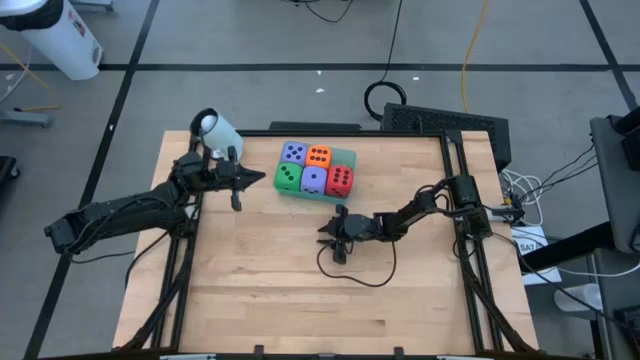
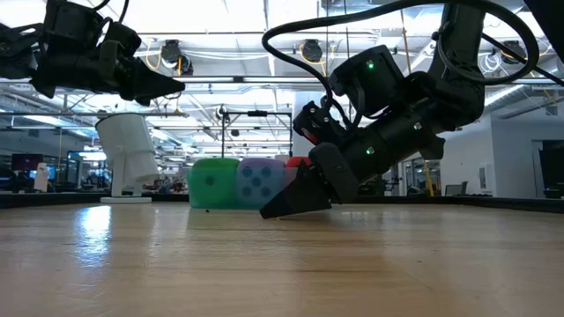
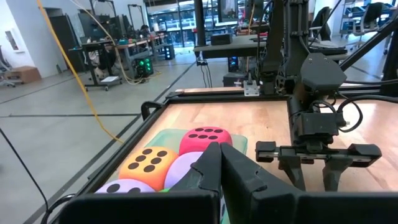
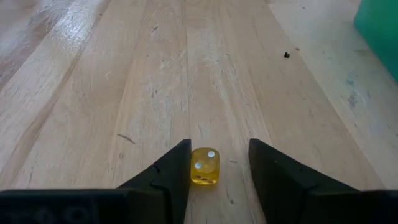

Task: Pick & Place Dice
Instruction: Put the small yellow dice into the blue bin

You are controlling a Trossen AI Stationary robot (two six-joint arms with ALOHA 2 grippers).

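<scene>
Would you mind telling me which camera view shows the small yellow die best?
The right wrist view: the small yellow die sits on the wood between the right gripper's open jaws, white pips visible. In the high and low views the right arm covers that spot. The left wrist view does not show it.

My overhead camera looking straight down on the whole table (image 1: pixel 300 260), my low camera level with the tabletop facing the room, both catching the dice (image 1: pixel 314 168), each wrist camera close behind its own fingers, looking forward along the wood.
</scene>
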